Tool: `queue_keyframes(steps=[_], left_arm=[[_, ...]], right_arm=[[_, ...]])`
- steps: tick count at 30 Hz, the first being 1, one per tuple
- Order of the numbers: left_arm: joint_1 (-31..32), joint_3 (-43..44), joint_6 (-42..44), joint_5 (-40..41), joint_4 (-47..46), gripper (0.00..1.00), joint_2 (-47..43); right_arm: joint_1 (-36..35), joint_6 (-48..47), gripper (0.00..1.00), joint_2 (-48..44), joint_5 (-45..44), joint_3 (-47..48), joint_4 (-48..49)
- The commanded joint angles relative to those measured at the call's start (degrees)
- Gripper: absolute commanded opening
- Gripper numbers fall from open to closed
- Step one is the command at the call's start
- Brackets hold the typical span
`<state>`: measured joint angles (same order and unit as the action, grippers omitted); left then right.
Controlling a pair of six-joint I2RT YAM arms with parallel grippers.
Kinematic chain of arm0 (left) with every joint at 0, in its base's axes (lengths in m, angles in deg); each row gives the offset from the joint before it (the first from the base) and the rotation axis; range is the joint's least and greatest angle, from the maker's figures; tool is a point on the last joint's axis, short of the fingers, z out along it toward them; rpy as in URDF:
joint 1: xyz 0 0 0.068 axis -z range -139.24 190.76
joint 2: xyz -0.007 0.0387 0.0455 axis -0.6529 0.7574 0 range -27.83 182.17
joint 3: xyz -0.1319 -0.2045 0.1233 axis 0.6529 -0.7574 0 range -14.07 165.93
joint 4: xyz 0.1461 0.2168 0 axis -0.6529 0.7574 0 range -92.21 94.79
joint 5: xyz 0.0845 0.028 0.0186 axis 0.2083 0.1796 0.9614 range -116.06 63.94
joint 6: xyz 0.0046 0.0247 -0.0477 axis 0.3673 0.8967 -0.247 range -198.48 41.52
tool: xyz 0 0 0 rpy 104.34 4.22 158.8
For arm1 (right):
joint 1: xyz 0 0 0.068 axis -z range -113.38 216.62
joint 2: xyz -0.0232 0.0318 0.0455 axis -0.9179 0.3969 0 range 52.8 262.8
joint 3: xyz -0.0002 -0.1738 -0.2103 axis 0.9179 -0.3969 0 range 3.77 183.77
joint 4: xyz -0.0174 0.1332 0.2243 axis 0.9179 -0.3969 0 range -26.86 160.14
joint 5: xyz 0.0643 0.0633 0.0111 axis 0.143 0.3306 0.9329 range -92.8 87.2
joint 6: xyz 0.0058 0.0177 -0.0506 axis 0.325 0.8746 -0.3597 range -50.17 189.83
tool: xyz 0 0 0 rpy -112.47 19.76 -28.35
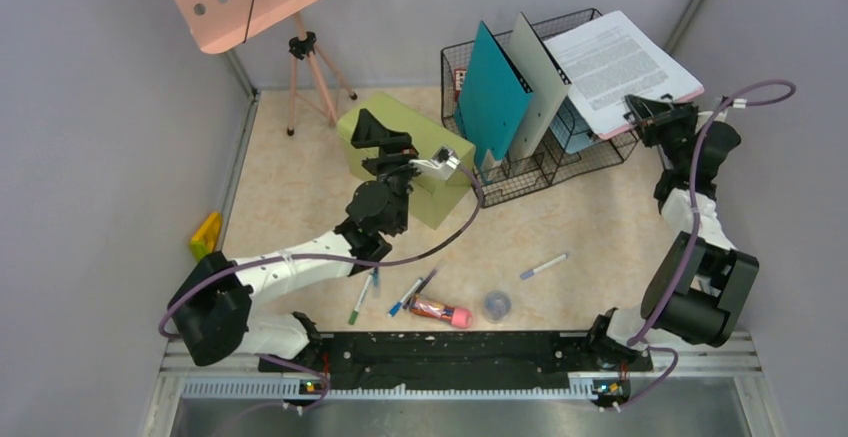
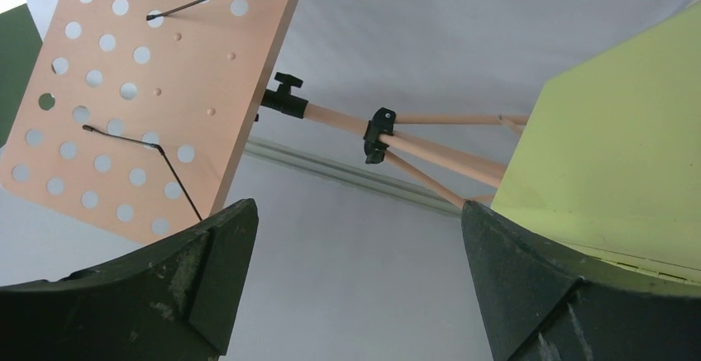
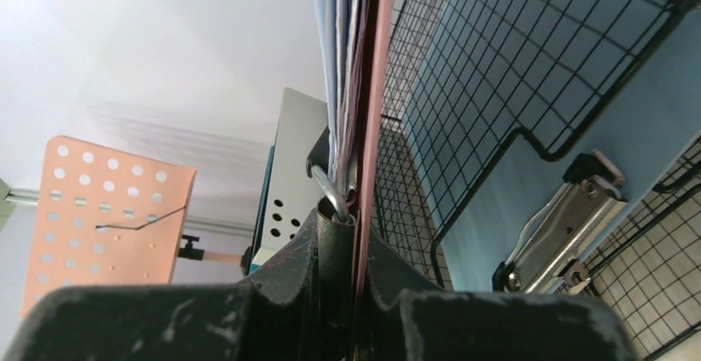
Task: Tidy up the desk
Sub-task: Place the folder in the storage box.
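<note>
Our right gripper (image 3: 340,222) pinches the clipboard (image 1: 618,62) by its edge; it could swivel and snag the rack (image 1: 560,169) beside it. Our left gripper (image 2: 355,245) gapes empty.

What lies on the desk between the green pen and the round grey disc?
In the top view, two blue-tipped pens and a red-and-pink tube lie on the desk between the green pen and the disc.

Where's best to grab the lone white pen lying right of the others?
Mid-barrel of the white pen, straight down from above, jaws across its diagonal length. It lies flat on the desk, clear on both sides, so a top pinch looks safest.
</note>
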<state>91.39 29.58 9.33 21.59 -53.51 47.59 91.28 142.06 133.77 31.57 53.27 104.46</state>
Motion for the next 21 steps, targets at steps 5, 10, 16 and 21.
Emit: queue_keyframes(steps=[5,10,16,21], left_arm=[[-1.0,1.2,-2.3,0.3,-0.7,0.98,0.7],[-1.2,1.1,-2.4,0.4,-0.6,0.98,1.0],[-1.5,1.2,-2.4,0.7,-0.5,0.98,1.4],[-1.7,1.4,-2.2,0.9,-0.6,0.98,2.1]], right_arm=[[-1.8,1.6,0.0,0.3,1.4,3.4,8.0],[-2.5,1.3,0.0,2.3,1.6,4.3,7.9],[-3.3,2.5,0.0,5.3,2.4,5.1,9.5],[-4.3,3.1,0.0,6.4,2.4,5.4,9.8]])
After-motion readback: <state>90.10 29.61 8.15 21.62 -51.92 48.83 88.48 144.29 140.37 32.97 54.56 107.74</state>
